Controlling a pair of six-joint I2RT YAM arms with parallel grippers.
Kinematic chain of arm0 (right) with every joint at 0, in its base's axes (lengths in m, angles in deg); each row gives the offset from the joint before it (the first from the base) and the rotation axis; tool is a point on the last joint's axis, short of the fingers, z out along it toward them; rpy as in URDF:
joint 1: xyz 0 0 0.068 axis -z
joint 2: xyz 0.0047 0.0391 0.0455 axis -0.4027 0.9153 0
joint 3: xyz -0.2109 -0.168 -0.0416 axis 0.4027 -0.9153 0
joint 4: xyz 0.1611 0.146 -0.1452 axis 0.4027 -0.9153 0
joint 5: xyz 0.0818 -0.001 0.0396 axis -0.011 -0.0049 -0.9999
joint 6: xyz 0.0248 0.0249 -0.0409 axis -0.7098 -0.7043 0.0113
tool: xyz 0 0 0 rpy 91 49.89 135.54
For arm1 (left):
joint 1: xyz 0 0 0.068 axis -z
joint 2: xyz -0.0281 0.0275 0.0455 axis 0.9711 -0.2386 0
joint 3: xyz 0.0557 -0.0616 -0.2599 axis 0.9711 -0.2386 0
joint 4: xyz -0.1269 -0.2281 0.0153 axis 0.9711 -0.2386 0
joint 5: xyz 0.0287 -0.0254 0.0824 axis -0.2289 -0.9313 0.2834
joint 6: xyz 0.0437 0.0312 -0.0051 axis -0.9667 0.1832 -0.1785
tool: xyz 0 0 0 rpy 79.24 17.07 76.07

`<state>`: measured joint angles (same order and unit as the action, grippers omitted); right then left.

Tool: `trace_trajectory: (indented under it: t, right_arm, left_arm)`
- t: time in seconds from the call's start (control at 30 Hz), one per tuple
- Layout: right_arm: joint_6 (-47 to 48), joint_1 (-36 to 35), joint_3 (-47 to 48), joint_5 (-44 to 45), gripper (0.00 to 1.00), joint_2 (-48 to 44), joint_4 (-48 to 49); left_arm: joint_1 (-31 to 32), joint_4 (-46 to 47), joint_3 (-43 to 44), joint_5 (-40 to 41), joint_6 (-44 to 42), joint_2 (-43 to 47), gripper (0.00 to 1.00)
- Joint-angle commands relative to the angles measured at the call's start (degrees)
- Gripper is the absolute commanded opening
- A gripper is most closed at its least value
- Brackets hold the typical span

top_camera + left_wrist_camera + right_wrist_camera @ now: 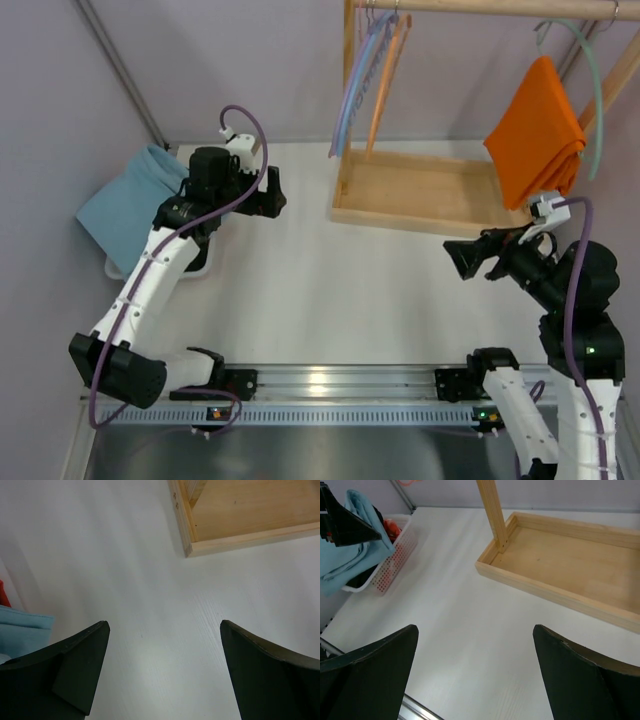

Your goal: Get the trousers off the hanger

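The orange trousers (537,130) hang folded over the pale mint-green hanger (597,95), which hooks on the wooden rail (500,7) at the top right. My right gripper (462,258) is open and empty, high over the table, below and left of the trousers. In the right wrist view its gap (475,635) shows only bare table. My left gripper (272,192) is open and empty at the left, pointing toward the wooden base tray (420,190); its gap (164,630) also shows bare table. The trousers are out of both wrist views.
Blue and orange hangers (370,75) hang on the rail's left part. A light blue cloth (130,200) lies over a white basket (395,555) at the far left. The rack's upright post (492,512) rises from the tray corner. A metal rail (340,385) runs along the near edge.
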<state>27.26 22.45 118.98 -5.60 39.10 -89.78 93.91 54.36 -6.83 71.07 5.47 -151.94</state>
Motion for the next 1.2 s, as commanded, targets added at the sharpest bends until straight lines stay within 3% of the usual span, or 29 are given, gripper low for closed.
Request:
trace_trajectory:
  t: [0.0,0.27,0.43,0.53,0.7,0.83,0.87,0.97,1.07,1.17]
  right_arm:
    - [0.91,0.69,8.67,-0.27,0.99,1.26,-0.18]
    - [0.12,0.69,26.09,2.46,0.99,15.40,1.22]
    - [4.24,0.77,44.45,3.42,0.99,30.25,-2.20]
    - [6.27,5.24,55.44,1.17,0.99,37.81,-5.80]
    - [2.85,22.19,68.80,-11.58,0.99,47.48,-8.10]
    - [-6.27,38.89,70.49,-29.83,0.99,52.32,-3.89]
    - [-7.51,44.31,70.41,-31.88,0.99,52.94,-1.18]
    - [-13.66,51.37,68.65,-38.04,0.99,55.05,5.84]
    - [-23.15,54.64,64.61,-43.49,0.99,56.72,14.98]
    - [-25.36,54.48,64.17,-43.94,0.98,59.27,15.89]
  left_arm:
    - [-0.22,1.04,2.21,-1.55,0.42,2.14,0.99]
    - [-0.84,1.12,5.29,-2.16,0.68,1.96,0.99]
    - [-0.93,1.21,4.94,-3.04,0.51,3.27,0.99]
    - [-0.93,1.21,4.68,-4.19,-0.02,4.68,0.99]
    - [-0.93,1.12,4.68,-4.80,-0.55,6.35,0.99]
    - [-0.93,1.21,4.68,-6.11,-0.90,7.05,0.99]
    - [-0.93,1.21,4.68,-6.47,-1.16,7.23,0.99]
    - [-0.93,1.21,4.76,-7.44,-1.25,7.58,0.99]
    - [-0.93,1.21,4.68,-7.70,-1.34,7.76,0.99]
    - [-0.93,1.21,4.41,-7.61,-1.52,7.76,0.99]
